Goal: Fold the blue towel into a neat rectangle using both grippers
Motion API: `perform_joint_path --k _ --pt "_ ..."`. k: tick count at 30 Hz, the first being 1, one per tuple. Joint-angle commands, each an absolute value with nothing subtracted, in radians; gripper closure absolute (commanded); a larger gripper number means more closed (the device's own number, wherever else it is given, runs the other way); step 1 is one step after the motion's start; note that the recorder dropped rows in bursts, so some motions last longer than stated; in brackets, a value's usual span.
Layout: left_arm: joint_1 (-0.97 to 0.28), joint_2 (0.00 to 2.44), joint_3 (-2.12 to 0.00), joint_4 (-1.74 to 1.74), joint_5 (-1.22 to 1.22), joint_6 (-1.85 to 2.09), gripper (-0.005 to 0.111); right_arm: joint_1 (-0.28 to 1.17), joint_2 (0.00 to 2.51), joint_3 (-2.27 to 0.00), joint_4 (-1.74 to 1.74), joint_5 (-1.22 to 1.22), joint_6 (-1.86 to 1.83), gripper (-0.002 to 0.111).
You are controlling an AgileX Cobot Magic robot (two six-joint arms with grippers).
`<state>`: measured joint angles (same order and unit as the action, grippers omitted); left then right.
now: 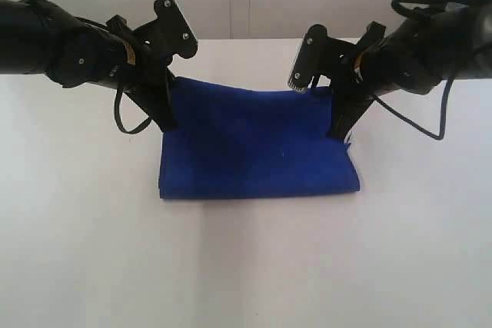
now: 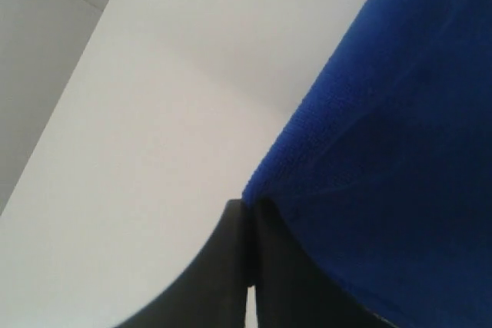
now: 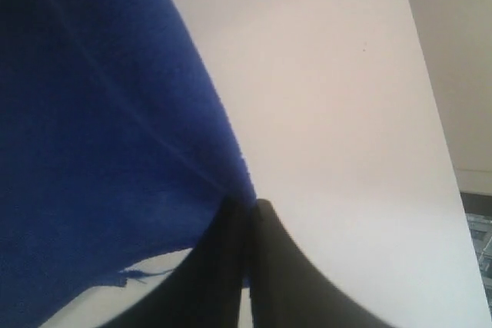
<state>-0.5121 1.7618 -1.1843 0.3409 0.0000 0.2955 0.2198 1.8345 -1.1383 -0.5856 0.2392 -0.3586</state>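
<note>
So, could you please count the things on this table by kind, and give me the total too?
blue towel: 1
black grippers: 2 (left gripper and right gripper, each shut on a far corner of the towel)
white table: 1
Total: 4
</note>
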Motion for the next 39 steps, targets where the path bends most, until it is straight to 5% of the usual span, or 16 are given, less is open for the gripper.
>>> perform_joint_path --k 1,8,14,20,26,30,36,39 --pt "-0.508 1.78 -1.19 0.344 -0.025 0.292 0.107 0.209 1.853 -1.144 -0.594 0.221 -0.355 0.108" --pt "-0.508 1.788 -1.19 0.349 -0.03 0.294 0.103 0.209 1.858 -1.144 -0.6 0.206 -0.355 0.099" --pt "-0.508 1.788 -1.19 0.359 -0.03 0.294 0.065 0.209 1.858 -1.144 -0.6 0.172 -0.355 0.077" --pt "-0.508 1.788 -1.19 0.359 -0.028 0.294 0.055 0.197 1.858 -1.144 -0.6 0.17 -0.345 0.067" --pt "-0.483 1.788 -1.19 0.35 -0.015 0.275 0.055 0.159 1.858 -1.144 -0.6 0.179 -0.15 0.065" --pt "-0.452 1.788 -1.19 0.313 0.0 0.123 0.06 0.157 1.858 -1.144 -0.597 0.234 0.082 0.074" --pt "-0.431 1.788 -1.19 0.311 0.122 -0.111 0.094 0.157 1.846 -1.144 -0.591 0.37 0.288 0.106" --pt "-0.431 1.788 -1.194 0.311 0.173 -0.203 0.107 0.157 1.84 -1.16 -0.553 0.468 0.319 0.108"
